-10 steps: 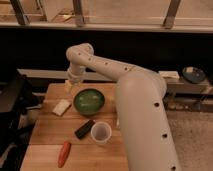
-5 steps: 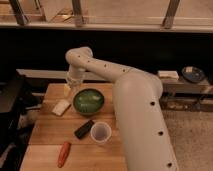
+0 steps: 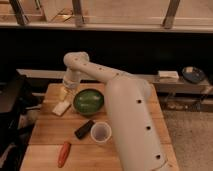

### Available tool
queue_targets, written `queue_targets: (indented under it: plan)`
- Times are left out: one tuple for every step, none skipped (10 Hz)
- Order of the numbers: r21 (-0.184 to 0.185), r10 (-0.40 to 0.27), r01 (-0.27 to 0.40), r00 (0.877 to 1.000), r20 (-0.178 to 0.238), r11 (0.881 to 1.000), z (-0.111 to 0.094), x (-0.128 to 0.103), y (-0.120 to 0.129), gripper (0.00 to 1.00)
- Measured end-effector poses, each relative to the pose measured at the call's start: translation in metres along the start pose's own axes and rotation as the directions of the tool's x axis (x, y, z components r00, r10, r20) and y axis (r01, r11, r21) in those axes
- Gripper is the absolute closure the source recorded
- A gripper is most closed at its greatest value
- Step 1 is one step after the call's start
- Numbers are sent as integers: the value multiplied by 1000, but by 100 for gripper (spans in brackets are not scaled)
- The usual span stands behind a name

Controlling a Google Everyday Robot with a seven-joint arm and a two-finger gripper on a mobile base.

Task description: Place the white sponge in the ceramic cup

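Observation:
The white sponge (image 3: 61, 108) lies flat on the wooden table (image 3: 50, 135), at its left, just left of a green bowl (image 3: 88, 101). The ceramic cup (image 3: 100, 132) stands upright nearer the front, below the bowl, with its mouth open and nothing visible in it. My gripper (image 3: 64, 92) hangs from the white arm (image 3: 95, 75) just above and behind the sponge, at the bowl's left rim. The sponge lies apart from the cup.
A black oblong object (image 3: 84, 129) lies just left of the cup. An orange-red carrot-like object (image 3: 63, 153) lies at the front left. A dark plate (image 3: 192, 74) and a pale block (image 3: 168, 75) sit on the ledge at the right. Dark equipment (image 3: 10, 107) stands to the table's left.
My gripper has moved down and slightly left, closer to the sponge. The sponge, the cup and the bowl have not moved.

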Motion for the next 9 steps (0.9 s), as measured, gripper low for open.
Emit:
queue_targets:
  plan:
    - [-1,-8,8,1000,-2,1000,3,-5,-2,40]
    - [0,-12,12,1000,-3,1000,5,-9,-5,40]
    - [6,-20,20,1000,-6,1000,9,-14,-8,40]
    - [14,-27,27,1000,-10,1000,14,-18,-10,40]
    - [24,-38,38,999,-18,999,21,-22,-12,40]
    - [28,-48,49,999,-24,998,29,-25,-13,40]
    - [26,-56,57,998,-27,998,37,-28,-12,40]
    - [19,-61,62,998,-29,998,44,-31,-11,40]
    - [13,-63,63,998,-30,998,49,-33,-10,40]
